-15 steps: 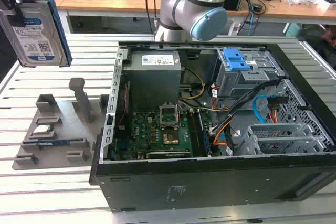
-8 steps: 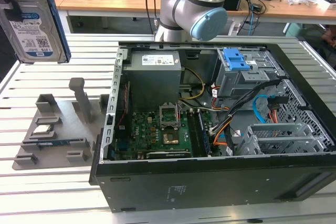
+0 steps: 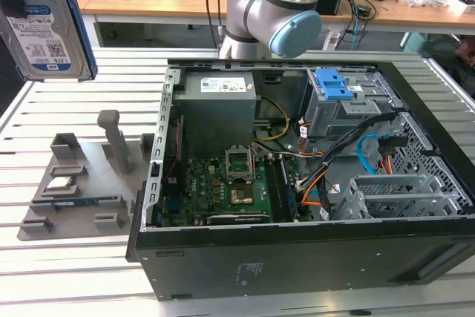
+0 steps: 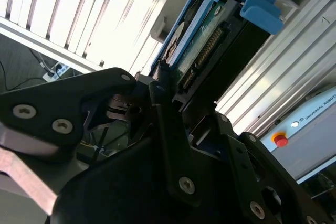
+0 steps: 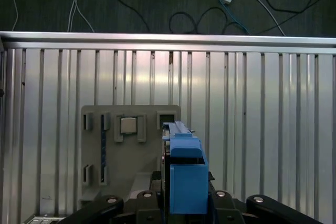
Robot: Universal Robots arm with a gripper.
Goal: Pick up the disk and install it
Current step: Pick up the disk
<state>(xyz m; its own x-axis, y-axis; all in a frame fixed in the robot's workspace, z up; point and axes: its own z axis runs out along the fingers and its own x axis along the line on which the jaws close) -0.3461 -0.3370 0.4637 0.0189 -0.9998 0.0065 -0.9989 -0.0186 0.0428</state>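
in the exterior view we saw the disk (image 3: pixel 46 29) held high at the exterior view's left, upright with its white-and-blue label facing the camera and its blue frame along the edge, well above the grey fixture plate (image 3: pixel 89 176) on the slatted metal table (image 3: pixel 82 83). the open computer case (image 3: pixel 297 265) lay just beside that plate toward the exterior view's right, well apart from the disk, with a blue latch (image 3: pixel 334 83) on top of its grey drive bay (image 3: pixel 332 115) and the arm (image 3: pixel 276 12) standing behind it. in the second wrist view the gripper (image 4: pixel 184 98) was clamped on the disk (image 4: pixel 210 35), its black fingers (image 4: pixel 160 95) pressing the sides near the connector end. in the first wrist view the gripper (image 5: pixel 186 203) held the disk (image 5: pixel 185 177) edge-on over the table (image 5: pixel 262 129), with the fixture plate (image 5: pixel 131 163) below it and a square chip (image 5: pixel 127 125) seated in the plate.
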